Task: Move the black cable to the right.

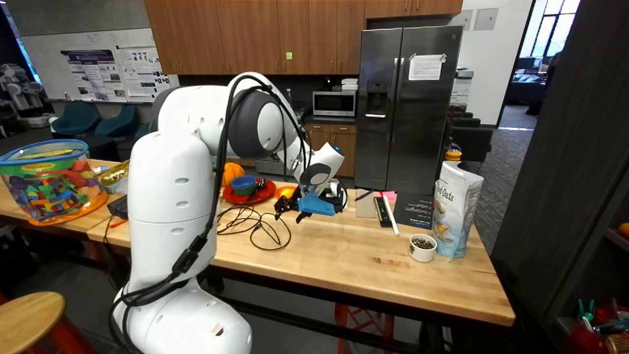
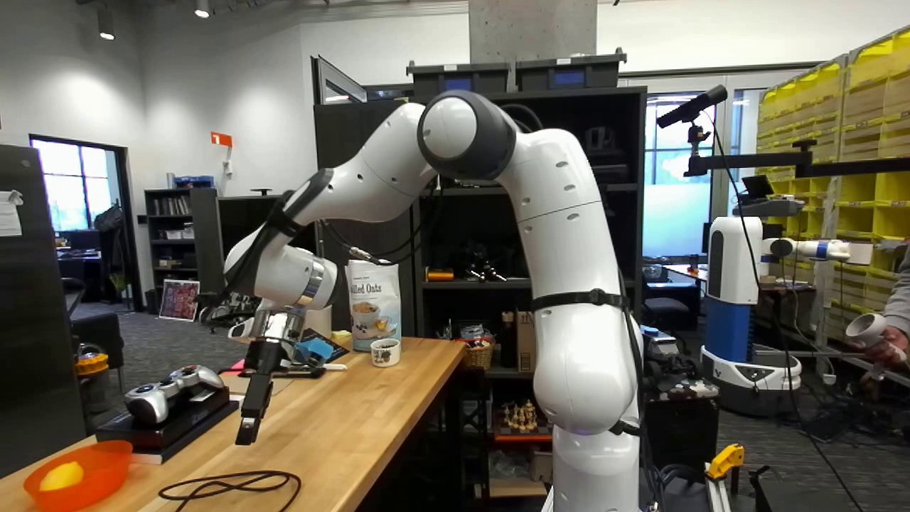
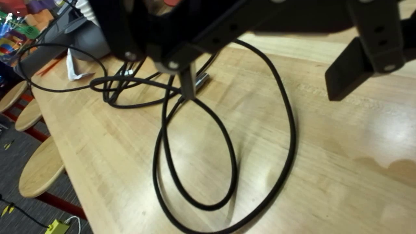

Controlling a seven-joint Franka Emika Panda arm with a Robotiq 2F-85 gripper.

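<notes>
The black cable lies in loose loops on the wooden table, near the arm's base. It also shows at the bottom of an exterior view. In the wrist view the cable makes wide loops, with a tangle and a metal plug end at the left. My gripper is open, its fingers wide apart with nothing held. One fingertip overlaps the crossing of the loops in the picture. A loop passes below the gap. In an exterior view the gripper hovers above the table, beside the cable's right end.
A tub of coloured blocks stands at the left. A red plate with bowls is behind the cable. An orange bowl and a game controller on a black box are near. A white cup and an oats bag stand at the right.
</notes>
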